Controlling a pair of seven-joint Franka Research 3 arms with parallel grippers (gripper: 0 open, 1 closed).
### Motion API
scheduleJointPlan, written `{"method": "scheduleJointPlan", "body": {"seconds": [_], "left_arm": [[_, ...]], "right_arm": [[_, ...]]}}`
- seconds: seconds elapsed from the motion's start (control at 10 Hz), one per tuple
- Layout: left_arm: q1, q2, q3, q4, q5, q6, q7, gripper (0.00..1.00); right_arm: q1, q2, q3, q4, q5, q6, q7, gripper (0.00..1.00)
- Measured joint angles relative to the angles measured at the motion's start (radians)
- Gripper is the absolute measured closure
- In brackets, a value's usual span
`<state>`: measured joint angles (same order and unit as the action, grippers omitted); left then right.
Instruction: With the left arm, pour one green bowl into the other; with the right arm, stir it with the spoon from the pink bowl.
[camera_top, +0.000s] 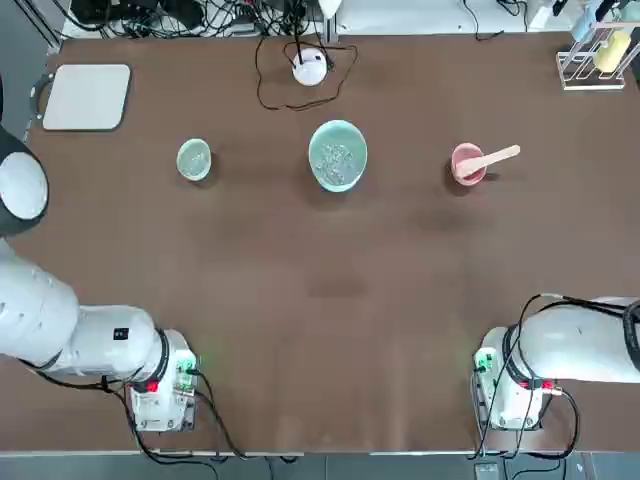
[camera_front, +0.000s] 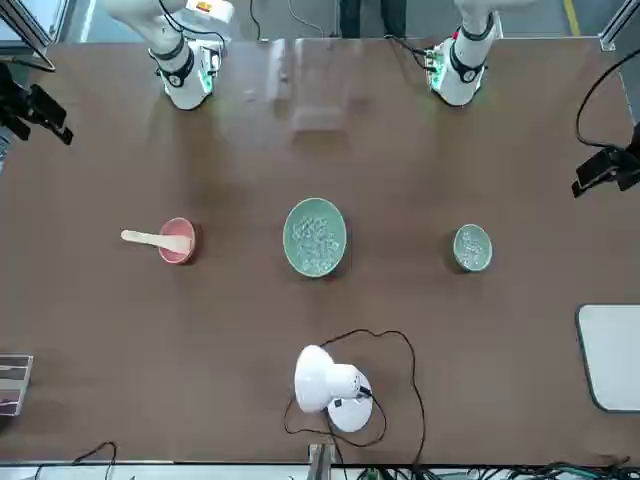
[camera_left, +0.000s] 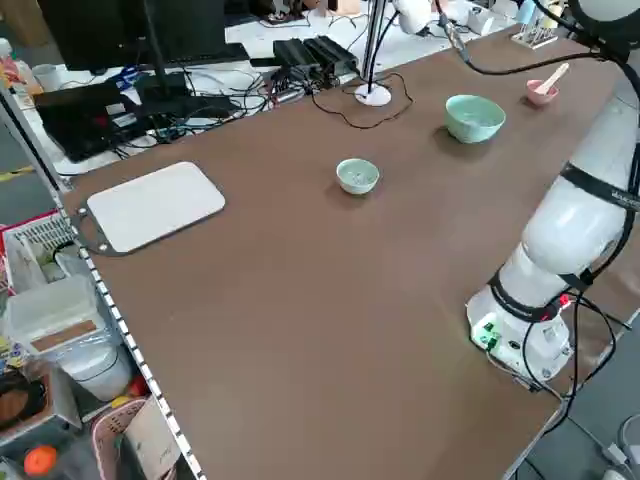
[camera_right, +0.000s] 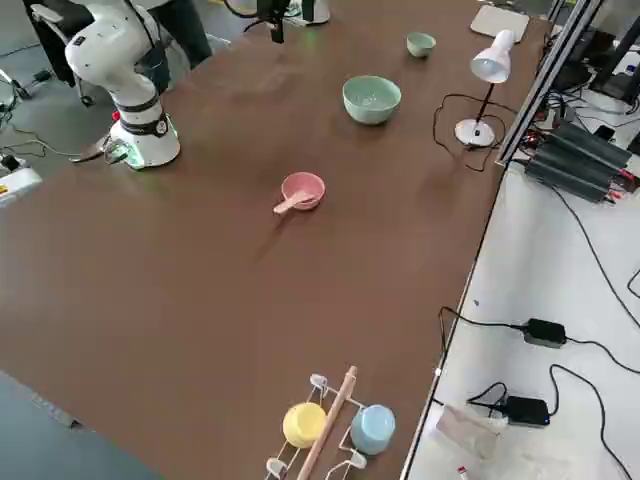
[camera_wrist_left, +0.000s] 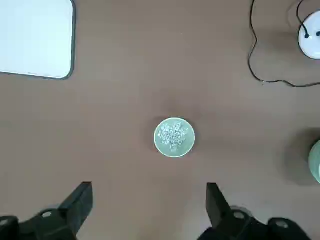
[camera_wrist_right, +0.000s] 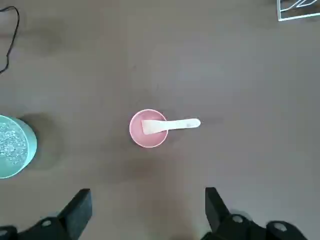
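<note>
Two green bowls (camera_top: 338, 157) holding clear bits, pink bowl (camera_top: 467, 175)

The left arm (camera_top: 85, 325) and right arm (camera_top: 585, 340) are rounded white, with dark joint bands, black cables and small green and red lights; each black claw (camera_wrist_left: 150, 212) (camera_wrist_right: 149, 215) has round screws.

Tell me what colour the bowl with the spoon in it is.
The bowl is pink, seen best in the right wrist view.

small green bowl (camera_wrist_left: 174, 137), clear bits inside, white board (camera_wrist_left: 35, 37)
</note>
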<state>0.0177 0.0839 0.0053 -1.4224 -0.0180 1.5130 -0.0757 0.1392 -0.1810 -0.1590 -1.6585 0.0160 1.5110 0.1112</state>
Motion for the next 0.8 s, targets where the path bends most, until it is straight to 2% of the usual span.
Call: {"method": "scheduleJointPlan", "body": {"seconds": [0.3, 0.5, 0.6, 0.8], "left_arm": [[0.001, -0.001, -0.011, 0.001, 0.000, 0.003, 0.003, 0.00], [0.022, 0.000, -0.007, 0.001, -0.049, 0.017, 0.002, 0.00], [0.047, 0.004, -0.006, -0.002, -0.079, 0.024, 0.002, 0.00], [0.075, 0.041, -0.004, -0.010, -0.087, 0.029, 0.008, 0.00]], "right_arm": [[0.000, 0.000, -0.002, 0.000, 0.000, 0.000, 0.000, 0.00], [0.000, 0.003, -0.002, -0.009, 0.000, 0.014, 0.000, 0.00], [0.000, 0.014, -0.002, -0.043, 0.001, 0.067, 0.000, 0.00], [0.000, 0.045, -0.002, -0.185, 0.066, 0.247, 0.000, 0.00]]}}
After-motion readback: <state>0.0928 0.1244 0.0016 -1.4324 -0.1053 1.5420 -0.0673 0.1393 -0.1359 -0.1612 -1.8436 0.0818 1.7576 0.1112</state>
